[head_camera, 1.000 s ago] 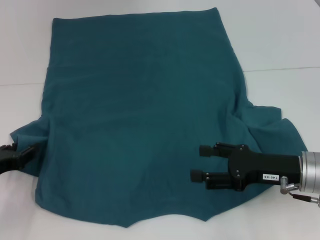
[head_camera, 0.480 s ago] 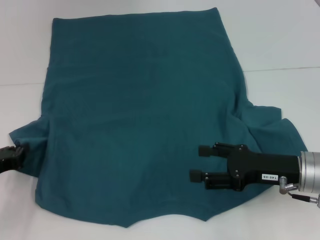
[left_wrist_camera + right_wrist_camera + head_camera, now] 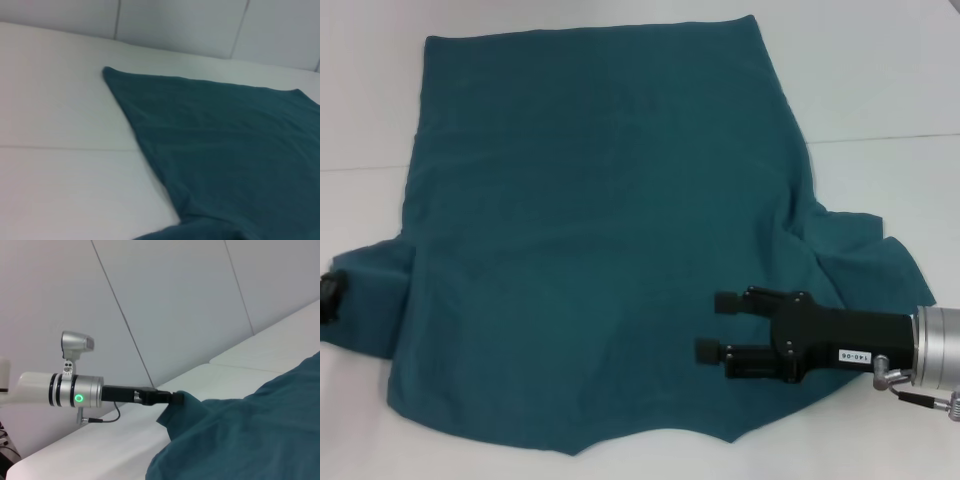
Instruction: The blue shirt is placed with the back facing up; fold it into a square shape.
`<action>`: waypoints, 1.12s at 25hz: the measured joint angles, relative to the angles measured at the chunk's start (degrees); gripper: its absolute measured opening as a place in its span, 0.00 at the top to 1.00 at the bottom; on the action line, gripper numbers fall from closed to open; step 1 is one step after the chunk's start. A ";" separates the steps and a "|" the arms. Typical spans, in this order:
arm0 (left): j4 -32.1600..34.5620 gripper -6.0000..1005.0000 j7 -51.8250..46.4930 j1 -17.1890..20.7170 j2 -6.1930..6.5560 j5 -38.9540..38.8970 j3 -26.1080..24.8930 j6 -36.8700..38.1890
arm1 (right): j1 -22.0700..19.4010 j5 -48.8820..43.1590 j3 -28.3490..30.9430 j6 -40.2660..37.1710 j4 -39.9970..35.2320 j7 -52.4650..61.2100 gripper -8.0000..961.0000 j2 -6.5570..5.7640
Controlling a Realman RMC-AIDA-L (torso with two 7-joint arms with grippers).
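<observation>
Head view: your right gripper (image 3: 712,327) sits lower right of frame, arm coming in from the right edge, fingers pointing left and spread apart with nothing between them. Both fingers (image 3: 728,303) lie over the blue shirt (image 3: 590,220), above its lower right part, near the neck and shoulder end. Can't tell whether they touch the cloth.

Left gripper (image 3: 330,296) is barely in frame at the left edge, mid-low, right at the tip of the shirt's left sleeve. In the right wrist view you see it (image 3: 176,398) farther off at frame centre, its black tip at the raised sleeve edge, cloth bunched up around it. Looks clamped on the sleeve, but the fingers themselves aren't visible, so can't tell for sure.

The shirt is spread flat on the white table (image 3: 880,90), plain side up, filling most of the frame from top centre down to the bottom edge. Right sleeve is crumpled at middle right, just above your right arm. Neckline is the curved dip near bottom centre.

Left wrist view shows only the shirt (image 3: 225,145) lying flat, one corner pointing upper left.
</observation>
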 joint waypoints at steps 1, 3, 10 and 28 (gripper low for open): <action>0.56 0.99 -0.14 0.09 0.00 0.00 -0.07 -0.08 | 0.05 0.01 0.00 0.16 0.20 0.00 0.05 0.02; 1.56 0.99 -0.43 0.23 0.06 0.00 -0.18 -0.21 | 0.15 0.07 0.00 0.51 0.69 -0.02 0.05 0.06; 4.38 0.99 -1.36 0.39 0.48 0.01 -0.18 -0.83 | 0.54 0.62 0.00 1.74 2.52 -0.42 0.05 0.10; 8.71 0.99 -4.59 0.18 0.50 1.43 0.68 1.87 | 0.68 0.82 -0.03 2.49 4.70 -0.53 0.05 0.27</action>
